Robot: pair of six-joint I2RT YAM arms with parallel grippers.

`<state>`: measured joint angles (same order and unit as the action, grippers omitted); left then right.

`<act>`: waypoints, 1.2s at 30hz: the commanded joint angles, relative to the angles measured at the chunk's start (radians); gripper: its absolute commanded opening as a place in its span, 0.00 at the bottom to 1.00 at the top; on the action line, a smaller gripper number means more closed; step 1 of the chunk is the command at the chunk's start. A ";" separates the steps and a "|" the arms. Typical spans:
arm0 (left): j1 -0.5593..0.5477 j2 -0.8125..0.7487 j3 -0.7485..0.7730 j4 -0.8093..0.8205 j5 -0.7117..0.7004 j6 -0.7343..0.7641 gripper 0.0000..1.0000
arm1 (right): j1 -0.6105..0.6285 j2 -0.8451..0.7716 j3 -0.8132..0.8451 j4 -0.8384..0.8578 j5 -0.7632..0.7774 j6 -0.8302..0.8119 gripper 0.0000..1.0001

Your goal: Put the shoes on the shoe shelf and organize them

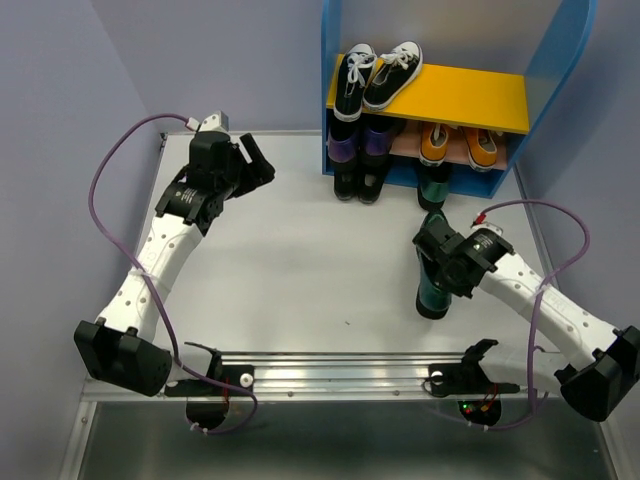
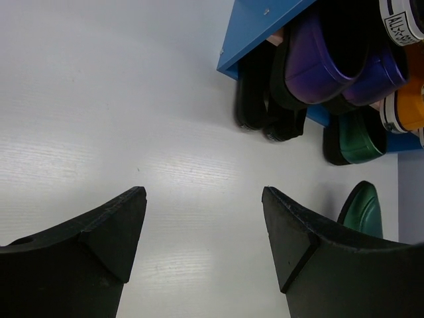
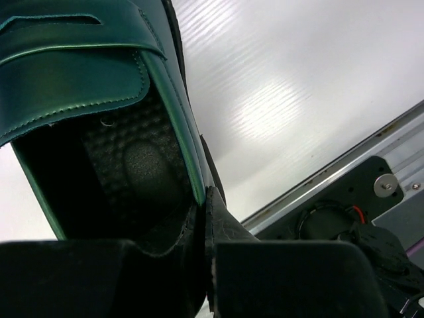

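Desk (image 1: 300, 270): white, faintly ribbed, with soft glare patches; a metal rail (image 1: 330, 375) runs along its near edge.
Room: plain lavender walls (image 1: 60, 80) at the left and back.
Shoe shelf (image 1: 560, 60): far right of the desk, against the back wall.
Left gripper (image 2: 202, 199): released, jaws wide apart over bare desk.
Right gripper (image 1: 437, 262): clenched on the rim of a dark green loafer (image 1: 433, 290), held upright, well apart from the shelf.
Orange sneakers (image 1: 458, 146): on the lower board.
Black low shoes (image 1: 358, 185), second green loafer (image 1: 432, 188): on the desk at the shelf's front.
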<state>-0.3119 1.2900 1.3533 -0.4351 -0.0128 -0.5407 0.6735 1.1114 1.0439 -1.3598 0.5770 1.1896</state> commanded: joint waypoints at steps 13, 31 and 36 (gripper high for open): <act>0.016 -0.026 0.023 0.030 -0.016 0.050 0.82 | -0.242 0.062 0.054 0.099 0.239 -0.128 0.01; 0.050 -0.027 0.024 0.021 -0.041 0.047 0.82 | -0.486 0.185 0.125 0.517 0.136 -0.553 0.01; 0.056 -0.032 0.021 0.013 -0.039 0.050 0.81 | -0.522 0.199 0.123 0.580 0.110 -0.578 0.01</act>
<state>-0.2665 1.2892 1.3582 -0.4370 -0.0391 -0.5098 0.1757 1.3258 1.1053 -0.9230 0.6613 0.6479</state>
